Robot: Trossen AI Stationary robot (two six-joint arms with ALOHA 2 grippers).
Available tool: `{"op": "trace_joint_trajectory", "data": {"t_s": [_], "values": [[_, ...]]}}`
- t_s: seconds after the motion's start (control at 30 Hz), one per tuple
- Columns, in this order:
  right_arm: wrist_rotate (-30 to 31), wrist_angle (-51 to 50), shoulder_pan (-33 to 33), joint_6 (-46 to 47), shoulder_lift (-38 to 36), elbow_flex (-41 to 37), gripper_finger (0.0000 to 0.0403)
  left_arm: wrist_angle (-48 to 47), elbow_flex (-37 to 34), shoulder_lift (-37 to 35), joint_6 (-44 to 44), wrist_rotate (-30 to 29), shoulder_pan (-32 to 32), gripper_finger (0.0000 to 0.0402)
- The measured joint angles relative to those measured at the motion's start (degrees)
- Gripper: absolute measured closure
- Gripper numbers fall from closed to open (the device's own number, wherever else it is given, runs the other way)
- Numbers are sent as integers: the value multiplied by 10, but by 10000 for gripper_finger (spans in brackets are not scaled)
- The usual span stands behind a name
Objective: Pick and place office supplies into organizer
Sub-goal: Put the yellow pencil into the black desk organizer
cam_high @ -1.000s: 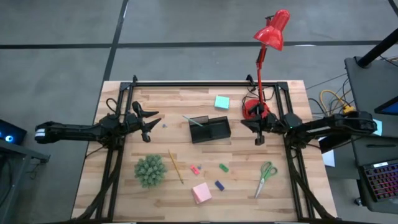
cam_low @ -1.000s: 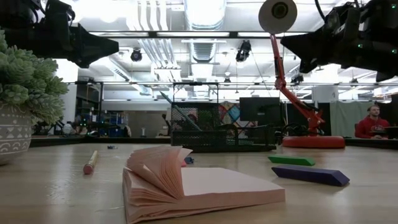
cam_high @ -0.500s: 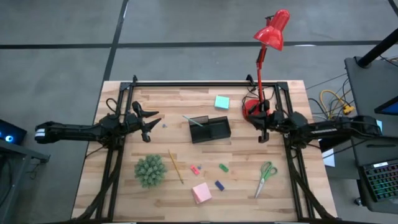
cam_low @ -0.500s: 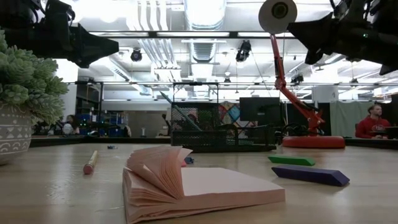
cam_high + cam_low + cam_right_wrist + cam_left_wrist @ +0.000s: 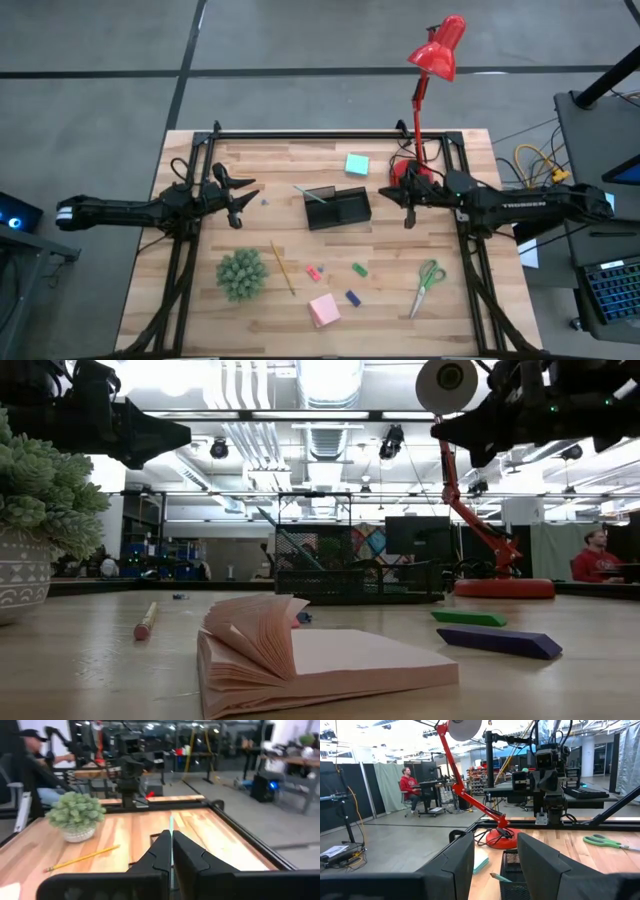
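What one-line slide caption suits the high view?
Both grippers, left open and right shut, flank the black organizer; supplies lie scattered on the table.

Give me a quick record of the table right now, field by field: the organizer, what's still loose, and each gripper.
organizer: black tray, mid-table, teal pen resting in it
loose near front: yellow pencil, pink sticky pad, green-handled scissors, small erasers
loose behind organizer: teal sticky pad
left gripper: open, empty, left of organizer
right gripper: shut, empty, right of organizer by the red lamp's base
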Motion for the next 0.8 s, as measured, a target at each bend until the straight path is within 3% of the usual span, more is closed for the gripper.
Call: {"op": "trace_joint_trajectory", "data": {"t_s": [0.27,0.8], "values": [[-3,62,0,47,-31,-83,394,0,0,0,0,0,0,265],[31,-11,13,46,-184,-140,394,0,0,0,0,0,0,265]]}}
